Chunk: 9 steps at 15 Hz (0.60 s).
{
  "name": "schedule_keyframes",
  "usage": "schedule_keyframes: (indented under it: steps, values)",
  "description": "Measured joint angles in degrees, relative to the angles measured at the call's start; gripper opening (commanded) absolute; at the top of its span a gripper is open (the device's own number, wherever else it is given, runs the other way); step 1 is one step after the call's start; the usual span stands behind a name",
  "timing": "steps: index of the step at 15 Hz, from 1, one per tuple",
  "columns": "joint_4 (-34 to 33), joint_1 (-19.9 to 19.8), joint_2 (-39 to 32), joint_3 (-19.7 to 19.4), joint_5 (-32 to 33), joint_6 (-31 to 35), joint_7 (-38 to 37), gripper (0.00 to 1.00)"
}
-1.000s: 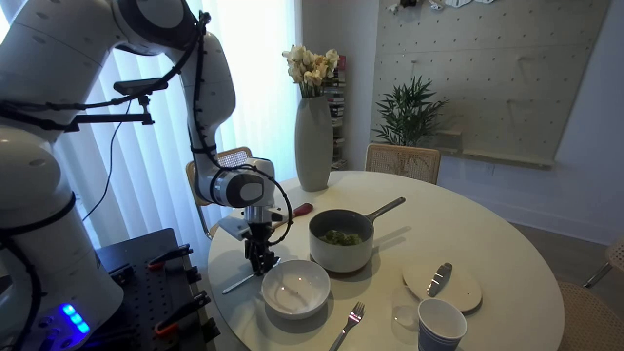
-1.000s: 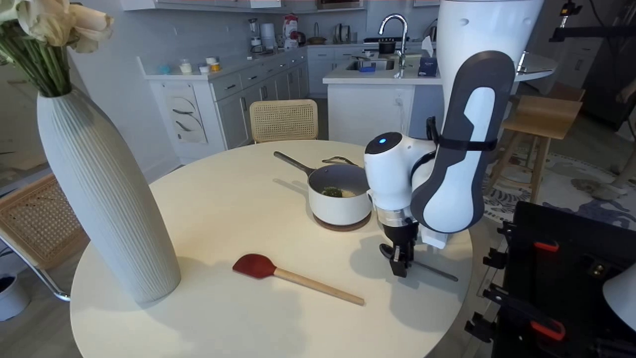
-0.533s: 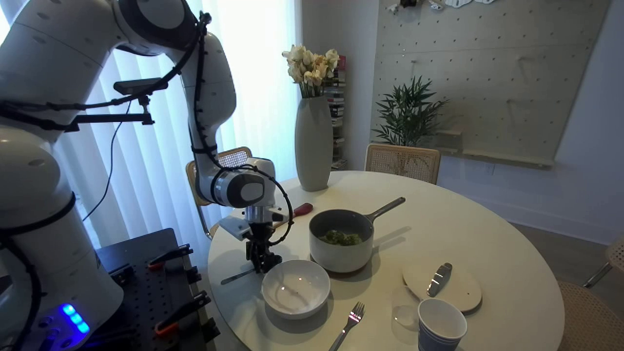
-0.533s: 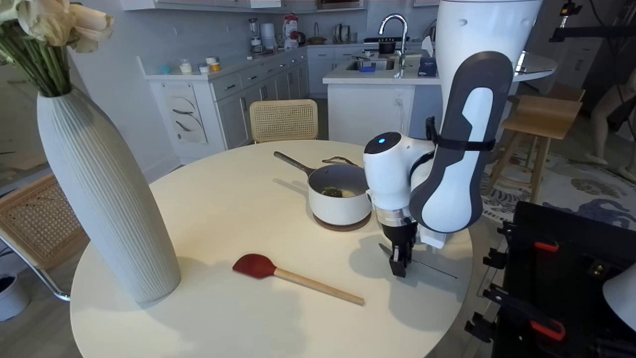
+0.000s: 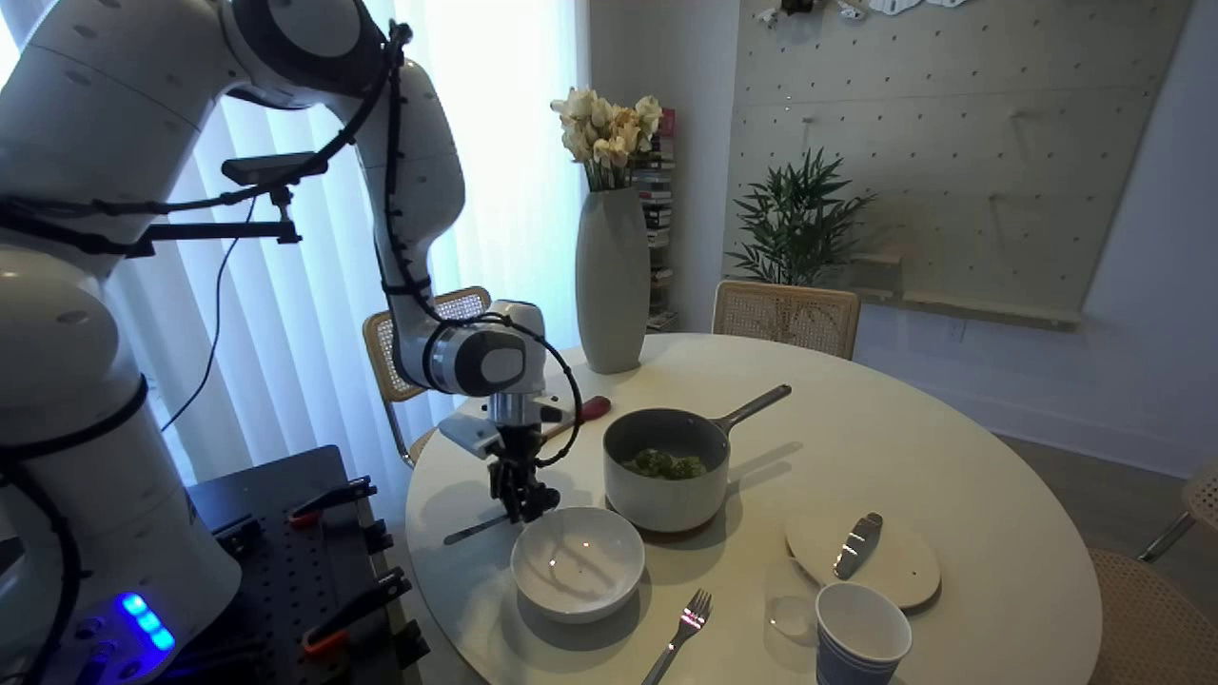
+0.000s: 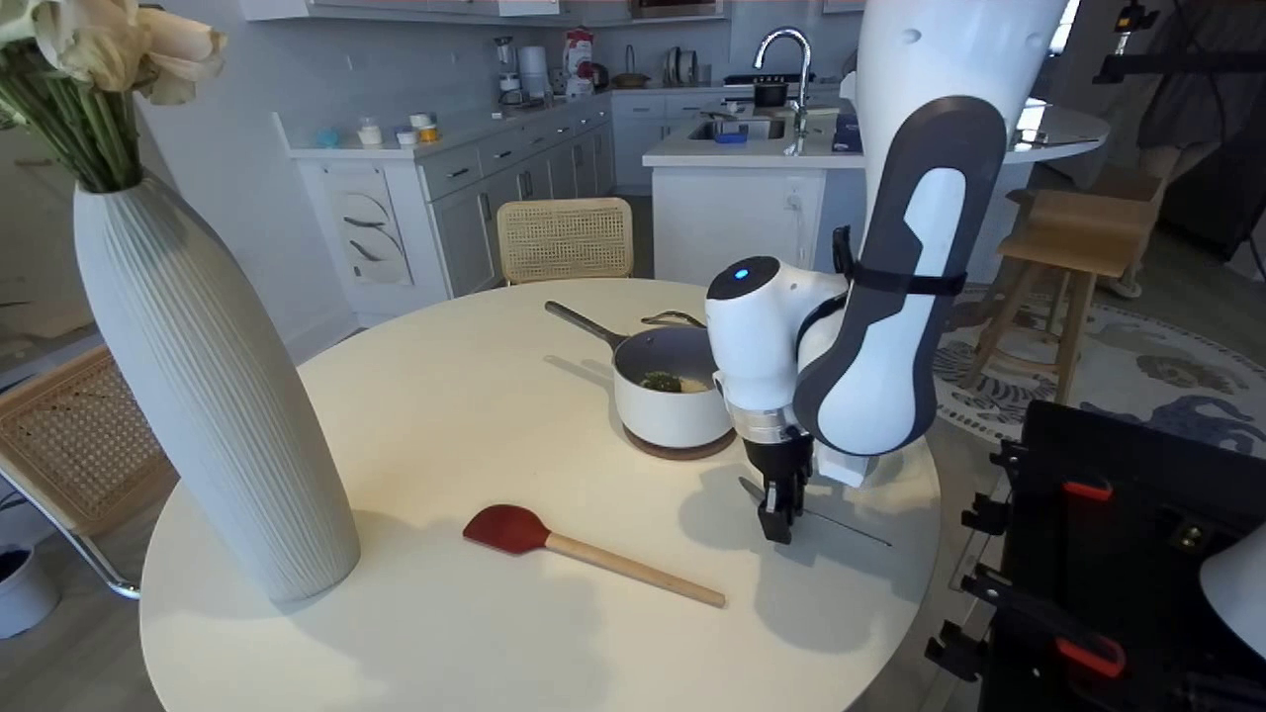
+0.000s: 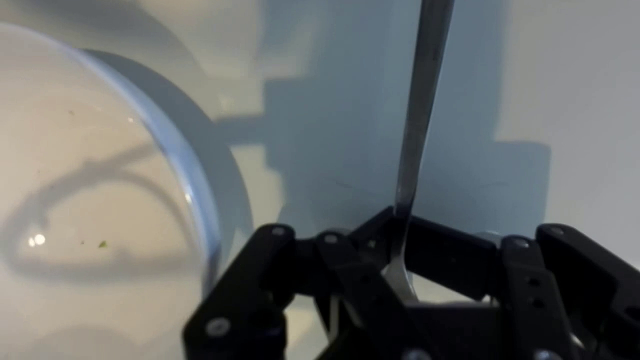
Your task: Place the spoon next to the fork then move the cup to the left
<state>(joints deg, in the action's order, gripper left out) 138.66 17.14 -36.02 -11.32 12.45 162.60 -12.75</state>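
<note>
Silver and thin, the spoon (image 7: pixel 422 110) is clamped in my gripper (image 7: pixel 401 223), pinched at its narrow neck. In the wrist view the handle runs from there to the top edge, and most of the head is hidden by the gripper. I think I hold it near the head because that end is heavy, so it should not dip much, but the long handle could swing. In an exterior view the spoon (image 6: pixel 750 487) shows as little more than a line, so I guess it is turned on its edge. I can't tell if it is off the table (image 5: pixel 952 466).

The fork (image 5: pixel 679 637) lies at the bottom middle of an exterior view, and I guess the spoon should go right beside it. A white bowl (image 5: pixel 578 571) sits between the two, near my gripper, so going up and over looks safest. The pot (image 5: pixel 666 490) stands up and right of the bowl in the frame, so I'd keep away from that side. At the lower right is the cup (image 5: pixel 861 633), for later. A clear glass (image 5: pixel 792 616) sits just left of it, hard to see, and could get bumped when the cup goes left.
</note>
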Motion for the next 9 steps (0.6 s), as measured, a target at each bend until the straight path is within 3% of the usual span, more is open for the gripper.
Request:
schedule_keyframes:
  steps: [9]
  values:
    - [-5.47,0.74,0.14,0.02,1.48,-7.57,0.02,0.00]
